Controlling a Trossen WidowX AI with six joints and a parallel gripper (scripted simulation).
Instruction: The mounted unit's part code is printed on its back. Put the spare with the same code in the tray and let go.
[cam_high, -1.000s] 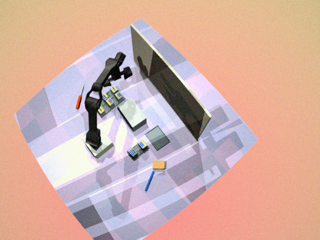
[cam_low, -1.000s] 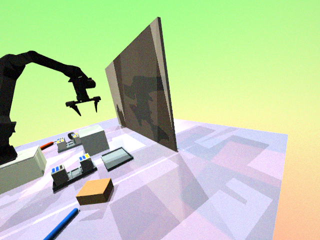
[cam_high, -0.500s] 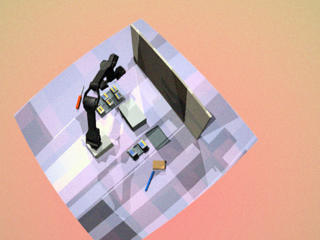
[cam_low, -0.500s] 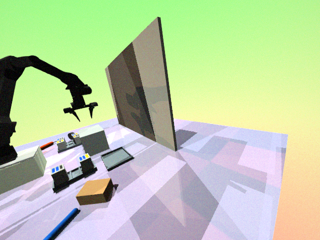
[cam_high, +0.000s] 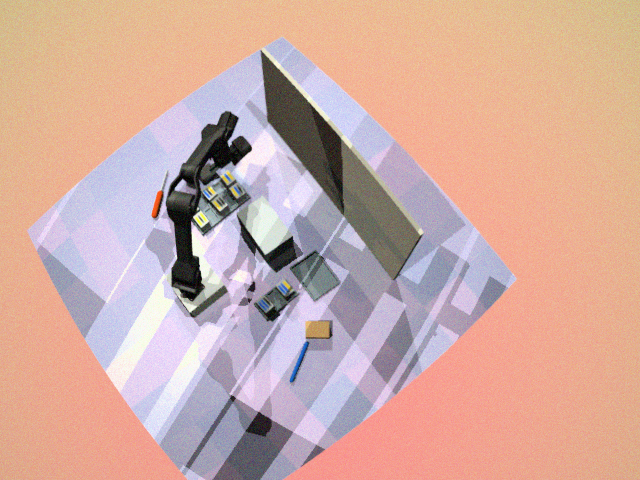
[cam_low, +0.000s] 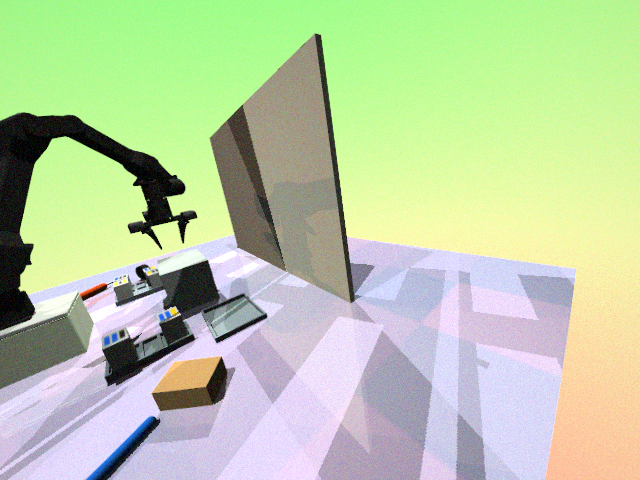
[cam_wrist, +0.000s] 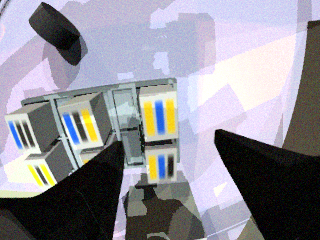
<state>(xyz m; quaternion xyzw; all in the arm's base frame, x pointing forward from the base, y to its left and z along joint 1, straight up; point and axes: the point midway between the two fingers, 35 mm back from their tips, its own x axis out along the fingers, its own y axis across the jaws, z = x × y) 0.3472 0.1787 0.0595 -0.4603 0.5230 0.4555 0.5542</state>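
Spares (cam_high: 218, 203) (cam_low: 122, 287) (cam_wrist: 160, 117) with striped codes stand in the larger rack (cam_high: 212, 219) (cam_low: 135, 295) (cam_wrist: 100, 90); which one matches, I cannot tell, because the mounted unit's code is not visible. Wrong choice is possible if similar stripes are confused. Also, neighbours stand close, so a badly centred descent could knock one over. The arm (cam_high: 199, 152) (cam_low: 103, 142) reaches out, bent downward, with its jaws (cam_high: 223, 160) (cam_low: 172, 244) above the desk, partly open and holding nothing. The tray (cam_high: 315, 276) (cam_low: 233, 316) has no spare in it.

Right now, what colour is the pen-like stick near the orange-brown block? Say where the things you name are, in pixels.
The stick (cam_high: 299, 361) (cam_low: 123, 448) is plain blue; the top view shows it best.
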